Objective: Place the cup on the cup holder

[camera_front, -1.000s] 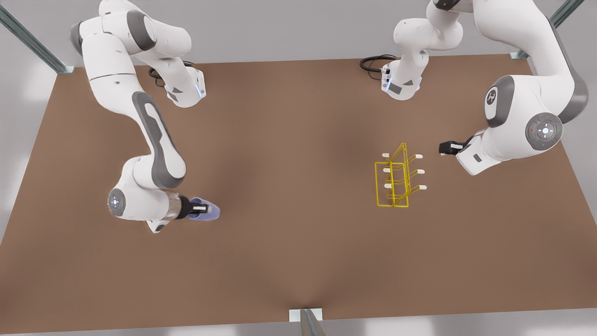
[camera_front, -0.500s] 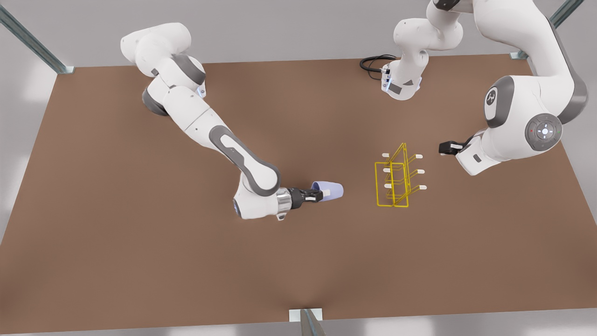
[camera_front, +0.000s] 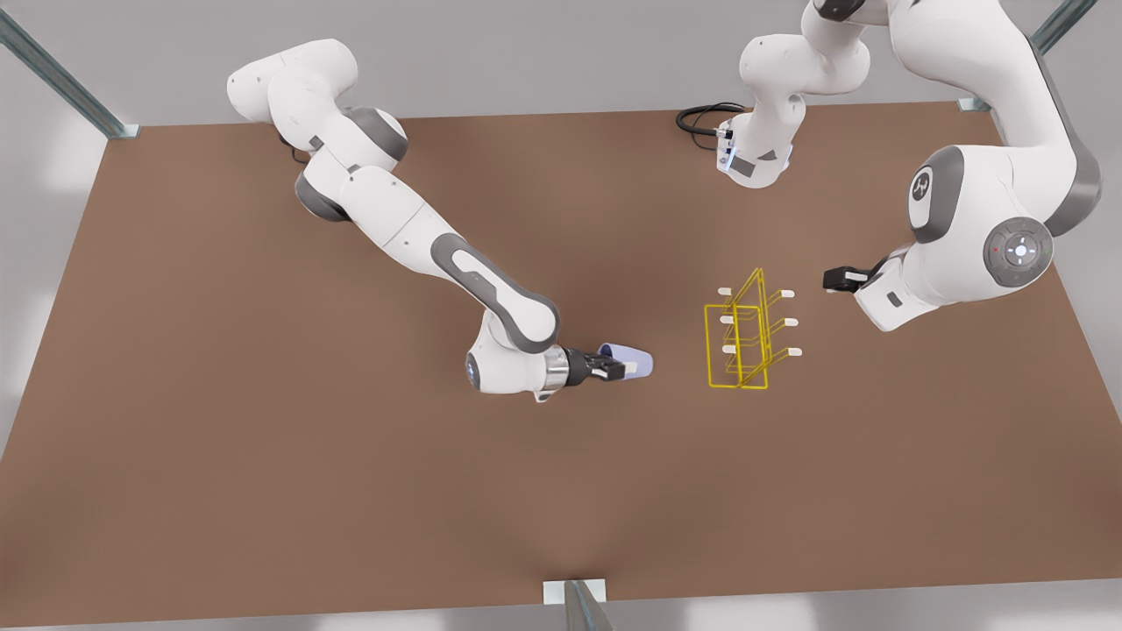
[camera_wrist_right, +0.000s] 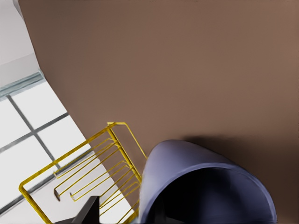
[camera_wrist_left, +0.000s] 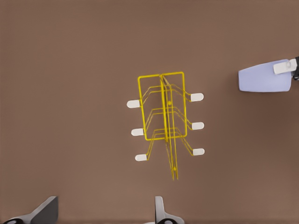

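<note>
Front view: right tool (camera_front: pixel 614 365) clamps the cup (camera_front: pixel 633 361) beside cup holder (camera_front: pixel 743 337).

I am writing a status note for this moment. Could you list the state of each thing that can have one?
cup: held on its side, off the rack
cup holder: upright on the table, pegs bare
right tool: shut on the cup's rim
left tool: open, waiting beside the holder

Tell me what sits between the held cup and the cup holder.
Nothing: in the front view only bare table separates the cup, held by the right gripper, from the cup holder.
</note>
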